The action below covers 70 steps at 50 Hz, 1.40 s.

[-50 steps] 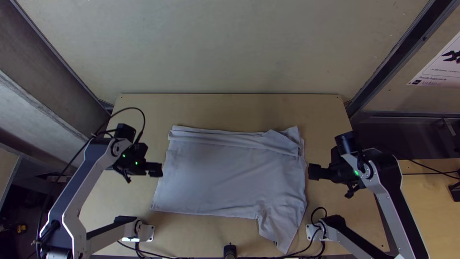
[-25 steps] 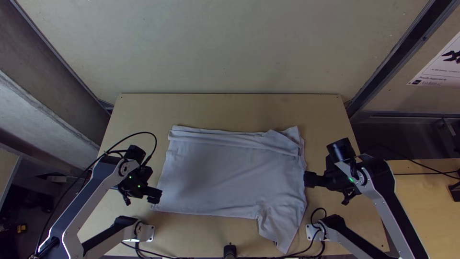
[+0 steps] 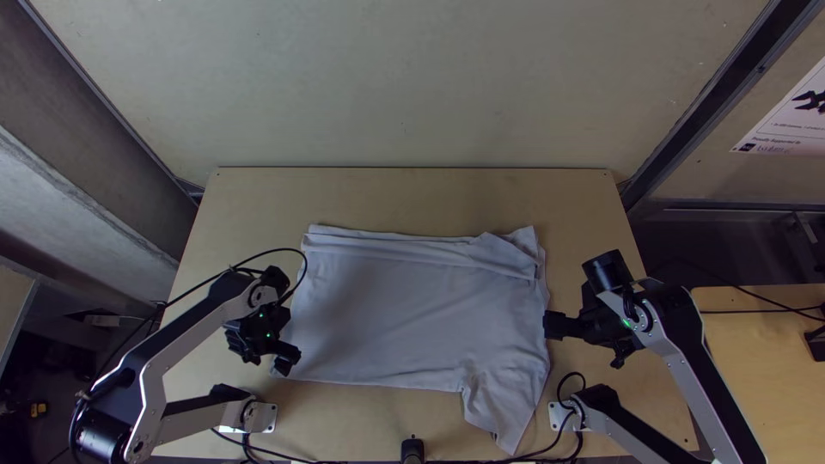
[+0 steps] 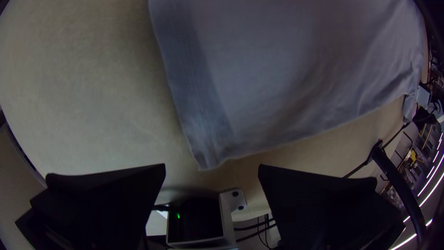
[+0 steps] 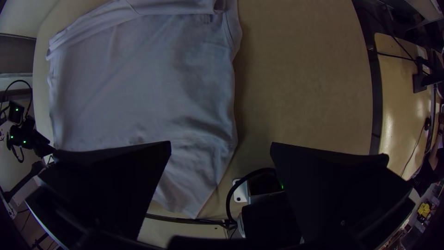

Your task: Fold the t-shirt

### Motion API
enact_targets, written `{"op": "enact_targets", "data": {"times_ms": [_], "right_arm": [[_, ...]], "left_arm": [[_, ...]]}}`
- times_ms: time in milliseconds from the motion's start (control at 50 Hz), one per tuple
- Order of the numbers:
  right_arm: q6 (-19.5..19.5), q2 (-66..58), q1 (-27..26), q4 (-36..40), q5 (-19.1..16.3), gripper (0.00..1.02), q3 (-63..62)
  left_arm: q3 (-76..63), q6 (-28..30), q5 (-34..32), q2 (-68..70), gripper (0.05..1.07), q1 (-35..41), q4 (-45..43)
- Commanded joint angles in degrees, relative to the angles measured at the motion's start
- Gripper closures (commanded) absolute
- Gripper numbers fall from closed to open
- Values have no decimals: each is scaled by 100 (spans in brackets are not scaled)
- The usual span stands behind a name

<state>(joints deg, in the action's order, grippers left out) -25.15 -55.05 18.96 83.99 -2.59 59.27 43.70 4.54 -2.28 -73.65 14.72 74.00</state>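
1. One t-shirt (image 3: 404, 314) lies mostly spread across the middle of the table (image 3: 412, 198), between the two arms, resting directly on the wood. A folded band (image 3: 387, 247) runs along its far edge, and one sleeve (image 3: 503, 412) sticks out, rumpled, towards the near edge.
2. Both sets of jaws stand wide apart with no cloth pinched. The left gripper (image 3: 290, 354) is close to the near hem corner (image 4: 208, 159); the right gripper (image 3: 551, 325) is just beside the shirt's right-hand edge.
3. Folding in the near side looks like the step in hand, the far side seeming to be turned over already. The left gripper wants that hem corner well between its pads, low against the wood, before closing.
4. For the right gripper, a hold nearer the sleeve's root would probably serve best, so that the sleeve travels with the body instead of trailing.
5. Lift both holds together and keep the cloth lightly taut, then lay it down along a line parallel to the folded band. Uneven lifting could skew the fold or drag the shirt round.
6. The bunched sleeve may trap creases; smoothing it inward first would help. Thin cloth like this may slip from a shallow pinch, so a deeper bite seems wise.
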Motion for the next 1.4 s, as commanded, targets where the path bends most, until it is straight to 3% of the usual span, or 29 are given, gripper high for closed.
{"op": "enact_targets", "data": {"times_ms": [0,60,320,440,540,580,740,980,1260,1380], "right_arm": [[-113,20,-24,83,-40,4,-178],[-104,-6,-15,74,-40,4,-222],[-104,-50,187,65,-172,4,-706],[-192,-15,398,65,-374,4,-1075],[-236,-50,547,57,-470,4,-1286],[-236,-103,556,57,-470,4,-1383],[-201,-507,767,21,-479,4,-1637],[-236,-1070,1189,-190,-1051,3,-1796],[-87,-1817,1795,-198,-1086,3,-1857],[186,-2028,1901,-515,-1095,3,-2051]], "left_arm": [[-116,-93,17,-352,11,75,-61],[-125,-102,17,-466,17,180,-114],[-169,-190,35,-809,20,418,-316],[-195,-190,35,-835,61,514,-509],[-152,-84,26,-844,86,523,-623],[-125,109,-35,-871,105,505,-729],[15,206,-44,-800,105,426,-913],[288,179,-44,-792,105,312,-746],[437,188,-35,-704,105,277,-632],[437,179,-44,-625,105,268,-632]]}}
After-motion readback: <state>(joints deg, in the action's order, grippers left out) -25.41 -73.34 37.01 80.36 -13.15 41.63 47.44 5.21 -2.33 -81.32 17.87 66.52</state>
